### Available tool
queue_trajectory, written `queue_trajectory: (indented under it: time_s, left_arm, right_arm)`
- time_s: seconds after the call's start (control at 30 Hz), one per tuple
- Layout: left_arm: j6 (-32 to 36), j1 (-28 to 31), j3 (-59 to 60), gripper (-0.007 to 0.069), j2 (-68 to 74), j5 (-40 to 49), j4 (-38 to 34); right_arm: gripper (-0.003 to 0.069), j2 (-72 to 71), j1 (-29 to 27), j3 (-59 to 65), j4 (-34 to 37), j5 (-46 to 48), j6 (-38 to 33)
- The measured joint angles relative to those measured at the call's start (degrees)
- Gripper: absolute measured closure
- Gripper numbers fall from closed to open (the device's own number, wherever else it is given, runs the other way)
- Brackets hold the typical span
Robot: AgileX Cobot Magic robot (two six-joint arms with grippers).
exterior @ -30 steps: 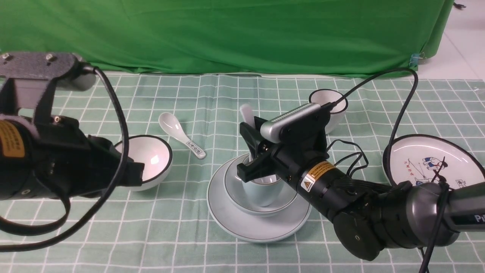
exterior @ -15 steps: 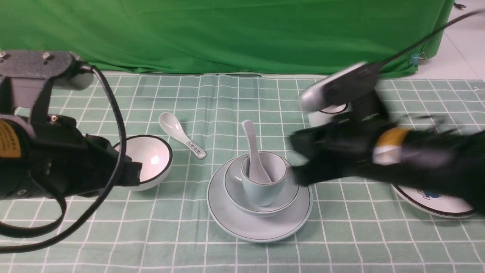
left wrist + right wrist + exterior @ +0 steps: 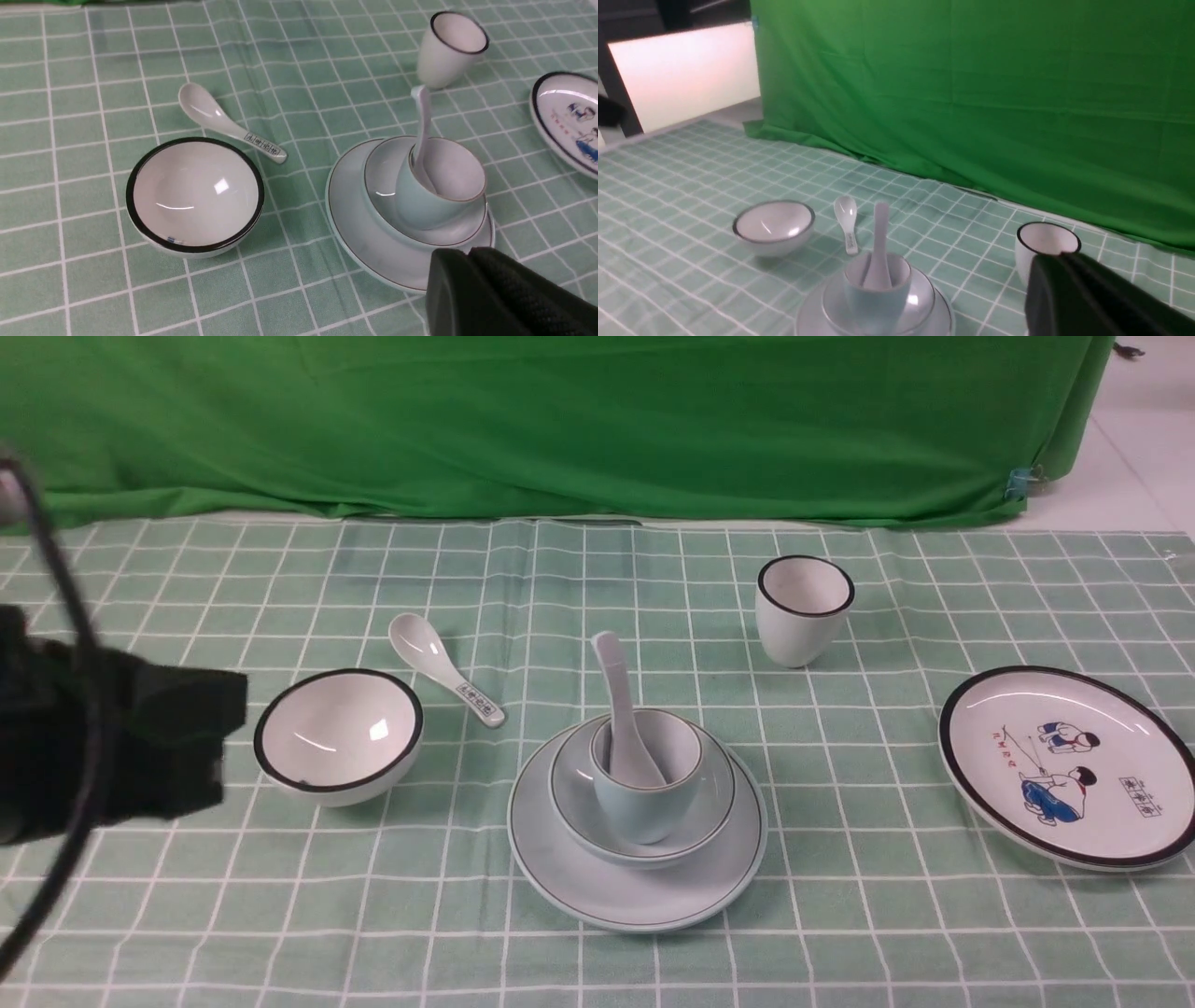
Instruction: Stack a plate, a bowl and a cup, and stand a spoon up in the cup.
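Plate (image 3: 635,901), glossy pale blue-green ceramic, lies nearest on the checked cloth (image 3: 840,915); the shallow bowl (image 3: 571,789) sits on it, the cup (image 3: 644,807) in that, the spoon (image 3: 616,691) leaning inside the cup. My left gripper (image 3: 467,254) and right gripper (image 3: 1057,259) are both closed, empty. Beyond: an empty black-rimmed bowl (image 3: 336,733), a white spoon (image 3: 439,663) lying flat, a black-rimmed cup (image 3: 803,611).

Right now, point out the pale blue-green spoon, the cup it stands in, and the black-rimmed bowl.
spoon (image 3: 614,681), front view, on its handle
cup (image 3: 644,812), front view, on its outer wall
black-rimmed bowl (image 3: 338,733), front view, on its inside
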Motion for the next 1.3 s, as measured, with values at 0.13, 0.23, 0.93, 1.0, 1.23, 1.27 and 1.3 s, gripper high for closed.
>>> queue_trajectory:
  time_s: [0.13, 0.23, 0.93, 1.0, 1.23, 1.27, 1.3]
  left_arm:
    - [0.0, 0.0, 5.3, 0.0615, -10.2, -0.1, -1.0]
    - [0.0, 0.0, 9.2, 0.0615, -18.2, -0.2, -2.2]
    - [0.0, 0.0, 16.9, 0.0615, -35.0, -2.8, -3.1]
    - [0.8, 0.0, 16.9, 0.0613, -35.0, -2.8, -2.5]
    - [6.3, 1.1, 18.4, 0.0613, -35.4, -5.8, -1.8]
    - [8.8, 3.3, 19.7, 0.0613, -36.0, -8.6, -3.3]
    - [11.4, 5.1, 20.9, 0.0613, -36.5, -11.0, -4.7]
  right_arm:
    - [0.0637, -2.4, 0.0, 5.5, -0.2, -3.8, -2.0]
    - [0.0637, -2.6, 0.0, 6.7, -0.2, -5.9, -2.2]
    - [0.0568, -2.6, 0.0, 7.1, -0.3, -7.0, -1.9]
    - [0.0561, -2.6, 0.0, 7.1, -0.3, -7.0, -1.9]
    - [0.0544, -2.6, 0.0, 7.1, -0.3, -7.0, -1.9]
    - [0.0540, -2.6, 0.0, 7.1, -0.3, -7.0, -1.9]
    - [0.0538, -2.6, 0.0, 7.1, -0.3, -7.0, -1.9]
